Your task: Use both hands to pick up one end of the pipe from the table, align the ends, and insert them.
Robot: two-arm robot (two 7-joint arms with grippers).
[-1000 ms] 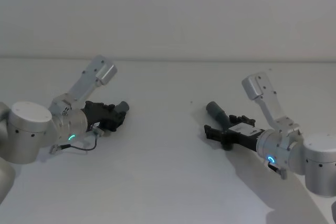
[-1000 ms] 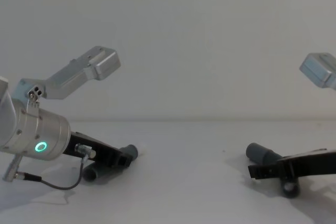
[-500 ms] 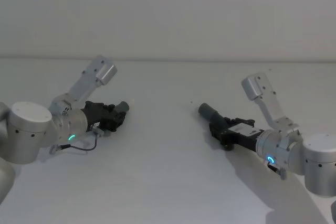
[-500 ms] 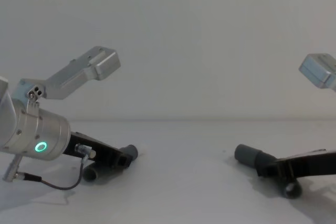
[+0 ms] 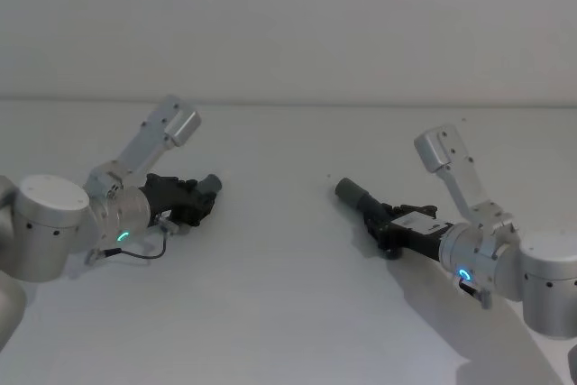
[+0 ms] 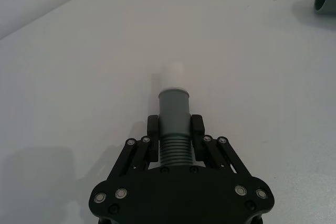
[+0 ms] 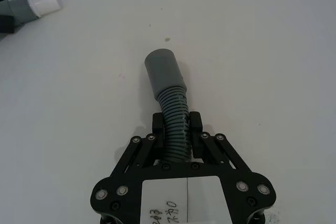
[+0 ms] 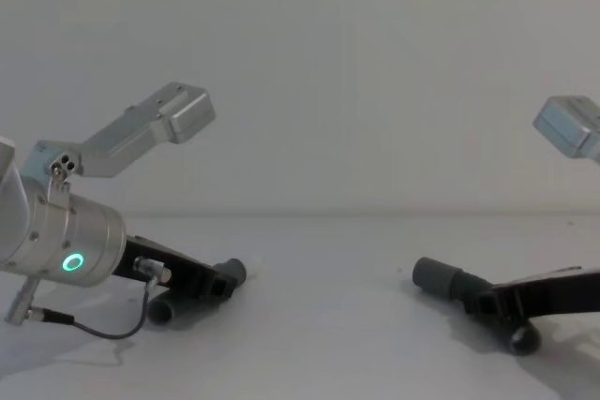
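Left claw [image 6: 175, 128] clamps the white-tipped ribbed grey pipe piece [image 6: 173, 106], tip clearest from its wrist; right claw [image 7: 177, 124] clamps the plain-cuffed grey pipe piece [image 7: 165, 74], low over the matte white worktop [image 5: 270, 304]

Both grippers are matte black dotted with silver screw heads: the left gripper [image 6: 175, 127] and the right gripper [image 7: 177, 124]. Between the left one's fingers, the tipped pipe piece [image 6: 174, 109] is dark grey and ribbed, ending in a white tip [image 6: 170, 75]. The plain pipe piece [image 7: 164, 74] in the right one is grey throughout, its ribs darker. Behind the right fingers sits a white label [image 7: 186, 195] with dark handwriting. A green ring [image 8: 72, 262] glows on the silver left wrist. The table [image 5: 270, 295] is plain white.
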